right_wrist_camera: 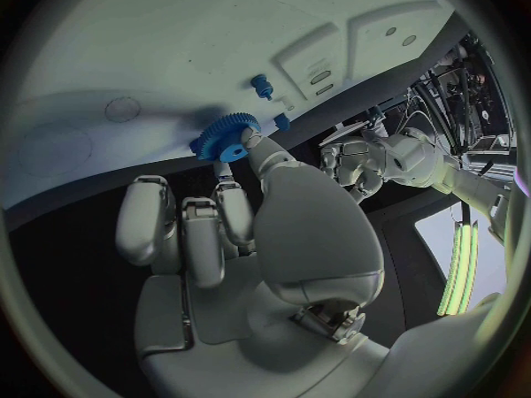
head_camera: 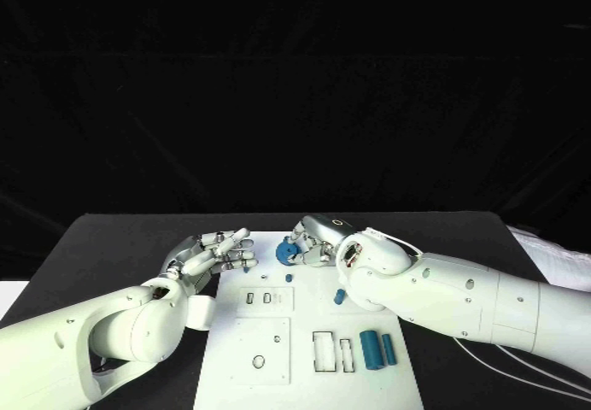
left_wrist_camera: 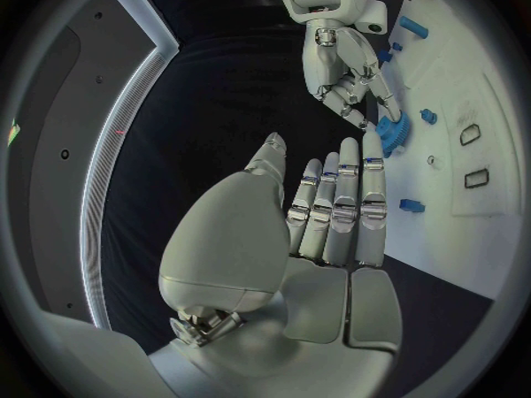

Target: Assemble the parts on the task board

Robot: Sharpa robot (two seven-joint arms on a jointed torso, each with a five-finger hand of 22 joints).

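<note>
White task board (head_camera: 277,342) lies at the middle of the black table (head_camera: 111,235), reaching from the near edge almost to the table's far edge.

Left hand (head_camera: 212,254): it is positioned at the far left corner of the board, over the table and the board's left edge. Its fingers (left_wrist_camera: 343,195) are extended side by side and straight, with the thumb set apart. It holds nothing and touches no part.

Small blue parts: one small blue piece (head_camera: 289,277) lies on the board near its far edge, between the two hands. A second, a small blue peg (head_camera: 339,296), lies on the board farther toward the right edge, just beside the right forearm.

Blue gear (head_camera: 287,250): it is located at the far edge of the board. The right hand (head_camera: 323,242) pinches it between the thumb and a fingertip, as the right wrist view confirms (right_wrist_camera: 227,137); the remaining fingers are curled beside it. Whether the gear touches the board cannot be determined.

Two blue cylinders (head_camera: 378,350): they lie side by side, near the right edge of the board toward its near end, just beside two rectangular recesses (head_camera: 332,350). Neither hand touches them.
</note>
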